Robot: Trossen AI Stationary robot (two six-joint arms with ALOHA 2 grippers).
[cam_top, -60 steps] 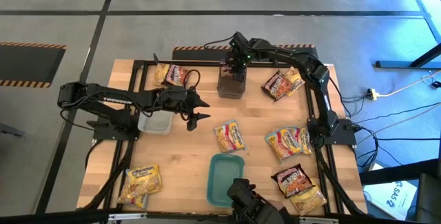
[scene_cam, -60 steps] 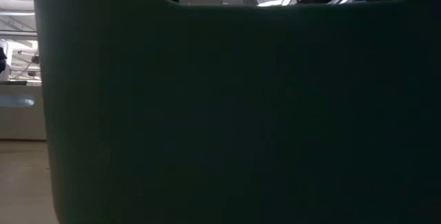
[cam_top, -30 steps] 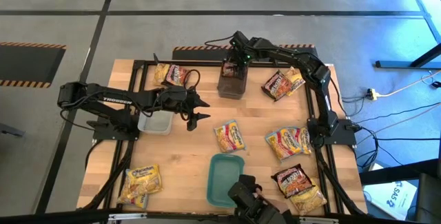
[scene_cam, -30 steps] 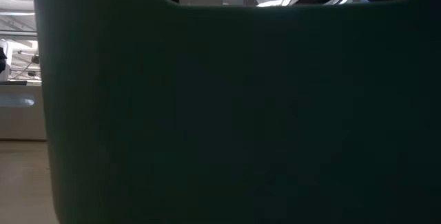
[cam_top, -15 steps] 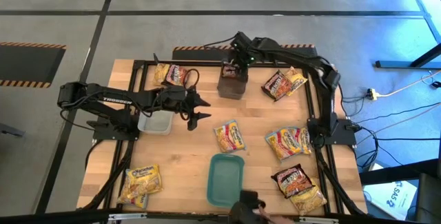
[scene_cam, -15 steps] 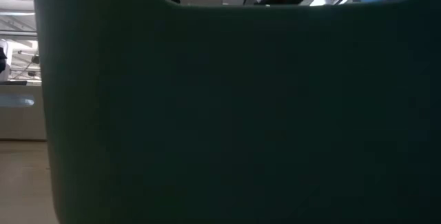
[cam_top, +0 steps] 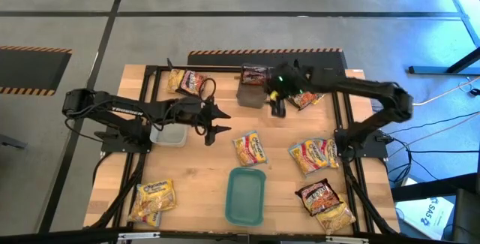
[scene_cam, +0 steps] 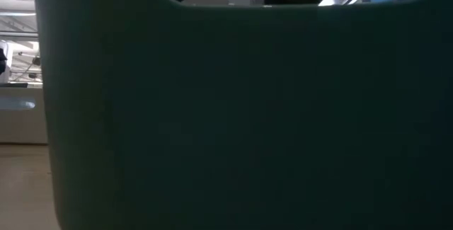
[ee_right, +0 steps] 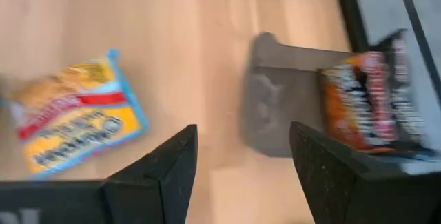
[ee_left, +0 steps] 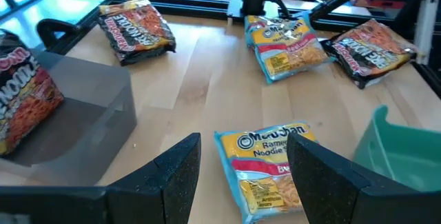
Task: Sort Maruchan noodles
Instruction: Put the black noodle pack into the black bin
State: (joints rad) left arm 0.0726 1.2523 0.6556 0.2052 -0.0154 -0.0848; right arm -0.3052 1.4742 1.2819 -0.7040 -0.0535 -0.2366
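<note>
Around the teal tray (cam_top: 246, 196) the bench (cam_top: 210, 169) carries about ten noodle packets (cam_top: 250, 149). One dark packet (cam_top: 253, 74) sits on a grey tub (cam_top: 250, 94) behind the tray; a second tub (cam_top: 168, 134) is on its left. One label (ee_left: 271, 141) reads "Maruchan Ramen". The left tool (cam_top: 218, 122) and the right tool (cam_top: 278, 106) are open and hold nothing.

light: even, bright overhead | low view: dark, blocked | right wrist: motion-blurred
</note>
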